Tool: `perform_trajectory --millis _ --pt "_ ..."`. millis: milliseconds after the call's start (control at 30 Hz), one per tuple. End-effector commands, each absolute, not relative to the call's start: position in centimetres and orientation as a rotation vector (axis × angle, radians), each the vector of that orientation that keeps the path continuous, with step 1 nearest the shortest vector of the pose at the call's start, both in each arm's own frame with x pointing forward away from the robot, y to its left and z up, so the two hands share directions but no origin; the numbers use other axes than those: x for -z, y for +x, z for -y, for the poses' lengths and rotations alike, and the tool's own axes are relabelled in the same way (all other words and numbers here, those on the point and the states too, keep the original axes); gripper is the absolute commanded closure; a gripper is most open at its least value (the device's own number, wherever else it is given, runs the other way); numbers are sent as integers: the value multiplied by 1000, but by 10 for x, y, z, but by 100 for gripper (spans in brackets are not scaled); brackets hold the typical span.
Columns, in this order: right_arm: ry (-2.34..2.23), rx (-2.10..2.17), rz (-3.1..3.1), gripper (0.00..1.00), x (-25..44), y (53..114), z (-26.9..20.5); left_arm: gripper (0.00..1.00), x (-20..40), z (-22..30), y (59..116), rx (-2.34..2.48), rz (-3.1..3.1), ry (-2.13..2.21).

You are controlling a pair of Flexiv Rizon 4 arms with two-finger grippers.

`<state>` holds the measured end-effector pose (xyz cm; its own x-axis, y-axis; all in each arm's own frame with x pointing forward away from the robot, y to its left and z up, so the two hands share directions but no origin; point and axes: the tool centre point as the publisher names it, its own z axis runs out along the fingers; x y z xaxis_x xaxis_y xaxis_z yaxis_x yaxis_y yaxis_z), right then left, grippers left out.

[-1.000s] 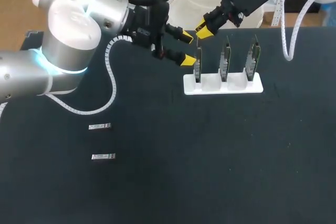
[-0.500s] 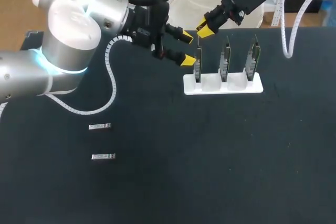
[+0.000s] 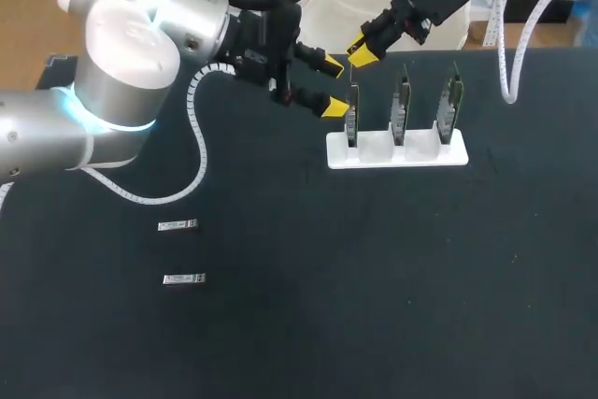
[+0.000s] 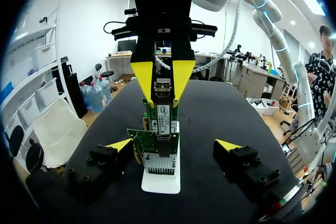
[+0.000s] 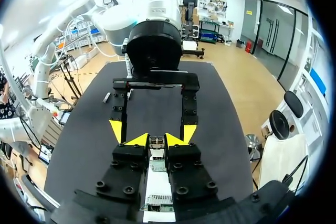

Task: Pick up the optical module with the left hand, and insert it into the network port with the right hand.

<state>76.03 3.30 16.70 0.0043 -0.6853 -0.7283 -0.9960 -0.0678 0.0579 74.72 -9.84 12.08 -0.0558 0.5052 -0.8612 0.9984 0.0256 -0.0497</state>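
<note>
My right gripper (image 3: 359, 49) hangs just above the leftmost of three green network cards (image 3: 351, 119) that stand in a white rack (image 3: 397, 153). It is shut on a small metal optical module (image 4: 163, 86), which points down at the card's port. My left gripper (image 3: 334, 86) is open beside that card, with its fingers on either side of the card's upper edge and nothing held. In the right wrist view the module (image 5: 156, 142) sits between the yellow tips, with the left gripper's fingers (image 5: 189, 132) just beyond.
Two more optical modules (image 3: 177, 225) (image 3: 184, 278) lie on the black table at the left. The rack's other two cards (image 3: 401, 111) (image 3: 452, 109) stand to the right of the grippers. My left arm's white cable (image 3: 201, 151) loops over the table.
My right gripper has stayed almost in place with the module. The left arm has not moved.
</note>
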Motion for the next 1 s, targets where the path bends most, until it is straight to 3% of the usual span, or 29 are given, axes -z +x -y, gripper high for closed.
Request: perform_trajectory --millis 33,1000 --pt "-1791 -824 -1728 100 -165 755 -32 0 -121 100 749 941 -1644 1556" --pt "-1806 -798 -1722 100 -166 758 -32 0 -121 100 749 941 -1644 1556"
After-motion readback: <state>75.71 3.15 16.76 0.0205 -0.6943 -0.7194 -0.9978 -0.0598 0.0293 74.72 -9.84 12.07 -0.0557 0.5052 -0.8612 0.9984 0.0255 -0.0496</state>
